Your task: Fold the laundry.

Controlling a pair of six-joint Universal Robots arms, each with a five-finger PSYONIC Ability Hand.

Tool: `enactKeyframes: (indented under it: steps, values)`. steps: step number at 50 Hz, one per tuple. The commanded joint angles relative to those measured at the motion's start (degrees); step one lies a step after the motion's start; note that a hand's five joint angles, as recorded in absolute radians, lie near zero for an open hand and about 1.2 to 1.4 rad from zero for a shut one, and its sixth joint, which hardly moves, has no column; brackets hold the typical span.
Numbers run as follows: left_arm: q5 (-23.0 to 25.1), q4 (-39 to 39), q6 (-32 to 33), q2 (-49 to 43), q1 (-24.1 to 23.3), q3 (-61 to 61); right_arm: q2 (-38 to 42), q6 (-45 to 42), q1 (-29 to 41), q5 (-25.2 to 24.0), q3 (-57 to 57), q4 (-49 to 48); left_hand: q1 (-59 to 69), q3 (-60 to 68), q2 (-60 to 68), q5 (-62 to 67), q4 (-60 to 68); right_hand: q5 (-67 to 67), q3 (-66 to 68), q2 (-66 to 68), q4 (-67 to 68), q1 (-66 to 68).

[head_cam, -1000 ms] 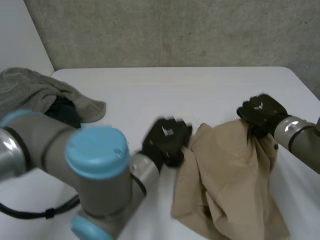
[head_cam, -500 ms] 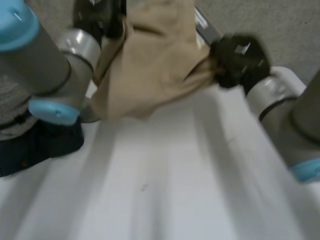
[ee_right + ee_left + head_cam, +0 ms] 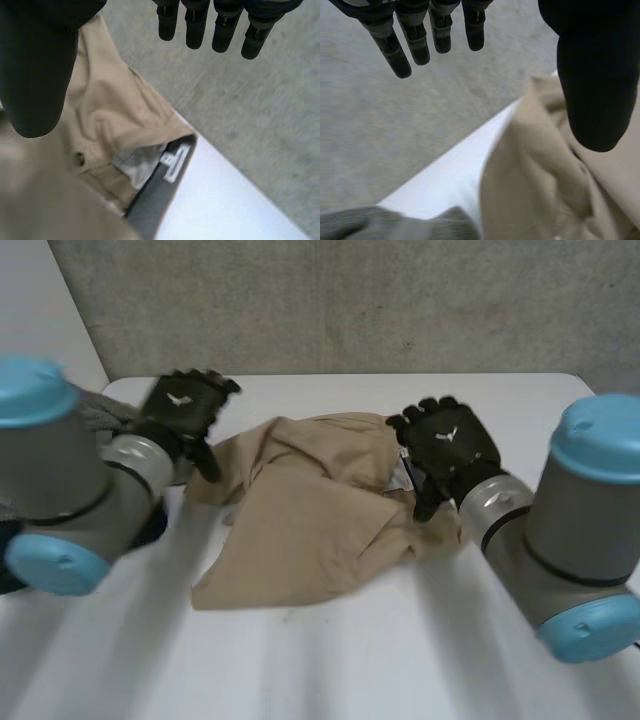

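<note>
A tan garment (image 3: 310, 510) lies crumpled on the white table (image 3: 330, 660), its waistband with a white label (image 3: 176, 162) toward my right hand. My left hand (image 3: 185, 410) hovers at the garment's left end, fingers (image 3: 415, 40) straight and spread, thumb (image 3: 595, 80) apart above the tan cloth (image 3: 545, 180), holding nothing. At the right end my right hand (image 3: 445, 445) is also open, with fingers (image 3: 220, 25) straight and thumb (image 3: 40, 65) over the cloth (image 3: 100, 110).
A grey towel (image 3: 395, 222) lies at the table's left, behind my left arm (image 3: 60, 480). A dark blue cloth (image 3: 10, 550) peeks out under that arm. A concrete wall (image 3: 340, 300) stands behind the table's far edge.
Both hands held the garment up in the air half a second ago. Now they have let go and it lies spread on the table between them.
</note>
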Motion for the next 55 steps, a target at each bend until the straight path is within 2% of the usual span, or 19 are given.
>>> enactKeyframes:
  steps: [1,4,7,10,14,19,23,30,32,39,42,45,47,48,52,54,55]
  values:
    - [0.1,-3.8,-3.2,12.9,3.4,-10.7,-2.5,-11.6,-3.4,-4.6,-1.4,10.1,-1.9,-2.3,-1.8,-2.7,-1.6,-2.7,-2.0,-2.0,-2.1,-3.0]
    - [2.2,-6.4,-3.8,16.6,4.8,-16.9,-2.4,-16.3,-4.7,-5.1,-1.2,15.0,1.0,0.6,1.1,0.1,1.3,-2.7,-2.0,-2.0,-2.1,-3.0]
    - [5.2,-8.6,-4.0,18.6,6.3,-22.5,-2.3,-17.2,-5.6,-5.1,-0.6,17.1,7.0,6.6,7.2,6.2,7.3,-2.7,-2.0,-2.0,-2.1,-3.0]
    - [7.8,-9.8,-4.2,18.8,7.4,-27.4,-1.6,-15.9,-6.6,-5.8,1.0,16.8,9.9,9.5,10.0,9.1,10.2,-1.0,-0.3,-0.3,-0.4,-1.3]
    - [9.1,-9.4,-5.0,17.5,7.8,-31.5,-0.1,-14.3,-7.7,-7.5,3.3,14.0,9.8,9.3,9.9,8.9,10.0,-0.7,0.0,0.0,-0.1,-1.0]
    - [7.8,-5.2,-6.3,13.8,7.8,-32.2,2.6,-13.8,-7.8,-10.2,6.2,6.2,9.9,9.5,10.0,9.1,10.2,4.0,4.7,4.7,4.6,3.7]
    - [6.4,-2.5,-7.7,10.9,7.4,-31.7,5.9,-13.6,-7.5,-11.2,7.4,0.1,15.1,14.7,15.3,14.3,15.4,11.5,12.3,12.2,12.2,11.3]
    - [5.0,-0.4,-8.3,6.4,5.7,-30.4,9.6,-12.8,-7.3,-11.4,7.0,-3.8,18.3,17.9,18.5,17.5,18.6,30.4,31.1,31.1,31.0,30.1]
    - [4.8,0.2,-8.2,5.4,5.3,-29.8,10.3,-12.0,-7.3,-11.4,6.9,-4.7,18.5,18.1,18.6,17.7,18.8,39.3,40.0,40.0,39.9,39.0]
    - [4.4,2.2,-8.2,1.0,3.1,-26.5,10.0,-9.0,-7.2,-11.2,7.0,-5.6,22.7,22.3,22.8,21.8,23.0,42.0,42.7,42.7,42.6,41.7]
    - [4.2,2.7,-8.0,-0.7,1.3,-24.9,9.3,-8.4,-7.4,-11.2,7.0,-5.7,27.6,27.2,27.7,26.7,27.9,46.5,47.2,47.2,47.1,46.2]
    - [3.4,3.9,-7.6,-3.4,0.1,-22.6,8.7,-7.5,-7.7,-11.2,7.0,-6.4,48.0,47.6,48.2,47.2,48.3,57.1,57.8,57.8,57.7,56.8]
    - [1.7,4.8,-7.0,-5.1,-0.5,-20.7,8.4,-7.0,-7.8,-11.1,7.0,-6.3,68.0,67.6,68.1,67.2,68.3,63.2,63.9,63.9,63.8,62.9]
    - [1.2,4.9,-6.9,-5.6,-0.6,-20.0,8.2,-6.7,-7.8,-11.1,7.0,-6.3,68.1,67.7,68.2,67.3,68.4,67.2,68.0,67.9,67.9,66.9]
    - [-2.0,1.9,-6.6,-4.9,-0.6,-16.0,5.2,-6.8,-7.7,-10.9,6.2,-3.6,68.1,67.7,68.2,67.3,68.4,67.3,68.0,68.0,67.9,67.0]
    - [-2.6,-0.6,-6.8,-2.2,-0.3,-14.8,2.8,-7.6,-7.8,-10.8,5.4,-1.4,68.1,67.7,68.2,67.3,68.4,67.3,68.0,68.0,67.9,67.0]
    - [-2.5,-2.7,-6.9,2.7,0.1,-13.6,1.3,-8.1,-8.0,-10.9,4.9,0.0,68.1,67.7,68.2,67.3,68.4,67.3,68.0,68.0,67.9,67.0]
